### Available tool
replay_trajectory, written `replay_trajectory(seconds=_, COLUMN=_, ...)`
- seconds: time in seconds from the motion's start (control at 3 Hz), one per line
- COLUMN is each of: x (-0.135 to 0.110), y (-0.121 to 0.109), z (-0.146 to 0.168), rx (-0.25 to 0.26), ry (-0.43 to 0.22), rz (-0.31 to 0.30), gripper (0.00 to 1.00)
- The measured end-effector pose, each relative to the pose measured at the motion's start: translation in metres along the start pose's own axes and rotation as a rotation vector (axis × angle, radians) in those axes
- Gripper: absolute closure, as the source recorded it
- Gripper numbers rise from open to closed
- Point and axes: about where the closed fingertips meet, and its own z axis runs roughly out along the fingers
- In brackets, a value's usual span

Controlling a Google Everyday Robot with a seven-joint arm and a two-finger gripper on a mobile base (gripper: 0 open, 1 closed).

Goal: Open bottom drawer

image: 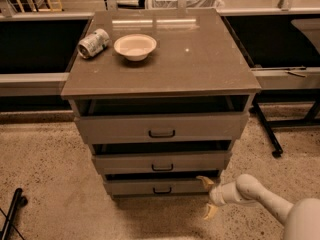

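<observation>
From my remote station I see a grey-brown cabinet [160, 134] standing mid-scene on a speckled floor [45, 169], its flat surface [200, 59] glossy under the lights. Three drawers stack below the surface, each front narrower than the one above it, and a dark gap shows over each.

The top drawer [115, 128] is the tallest and widest, and the middle drawer [125, 163] sits under it. The bottom drawer [130, 187], the slimmest of the three, sits lowest and nearest the floor, with its small dark bar handle [162, 190] at the centre of its front.

My pale arm [265, 201] reaches in from the near right corner, low over the floor. The gripper [207, 198] hangs just off the right end of the bottom drawer's front, well to the right of the handle. Its yellowish fingers [204, 182] are spread wide, one above the other, and hold nothing. The upper one lies at the drawer's right edge; I cannot tell whether it touches.

A little left of centre on the surface a cream bowl [135, 46] stands upright. A silver can [93, 43] lies on its side just to the left of the bowl, apart from it.
</observation>
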Motion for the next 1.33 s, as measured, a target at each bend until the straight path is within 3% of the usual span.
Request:
replay_trajectory(seconds=0.33, x=0.035, y=-0.019, z=0.014, rx=0.027, ry=0.154, rz=-0.033, gripper=0.0)
replay_trajectory(seconds=1.0, x=0.083, y=-0.052, z=0.02, rx=0.087, ry=0.261, rz=-0.055, gripper=0.04)
replay_trajectory(seconds=1.33, x=0.093, y=-0.058, z=0.02, rx=0.082, ry=0.27, rz=-0.038, gripper=0.26)
